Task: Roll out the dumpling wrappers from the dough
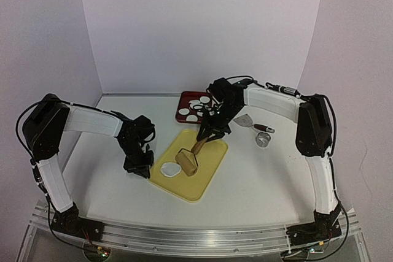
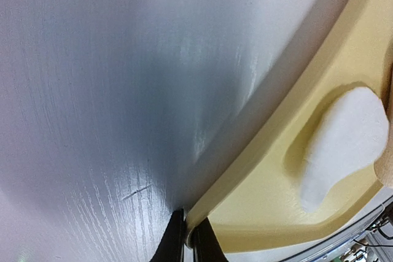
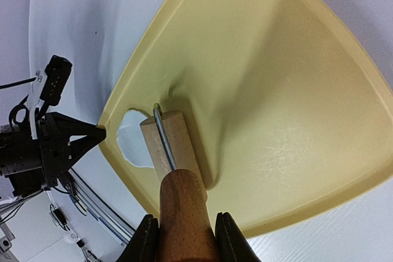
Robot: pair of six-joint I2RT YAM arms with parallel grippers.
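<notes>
Top external view gives me the white table (image 1: 264, 182) first, and on it the yellow board (image 1: 206, 173), lying at an angle between my two arms. My left gripper (image 1: 140, 167) is closed tight on the board's left rim. The left wrist view shows its fingers (image 2: 175, 242) pinching that edge, which I take as bracing the board.

Behind the board sits the red tray (image 1: 182, 99) with several dumpling wrappers (image 1: 184, 112) laid in it. The right arm hides part of the tray, so I cannot count them all.

My right gripper (image 1: 207, 132) has the wooden roller (image 1: 187, 162) by its handle. The jaws are partly open and pressed against either side of the handle, and the drum is down on the board.

The dough (image 1: 170, 170) lies as a flattened white patch at the board's left end, its edge meeting the drum. A small metal ring cutter (image 1: 263, 140) stands well off to the right on the table.

I judge the job partway done: some discs are finished and set aside. This patch looks thick to me and probably needs more passes, then cutting and moving to the tray.
</notes>
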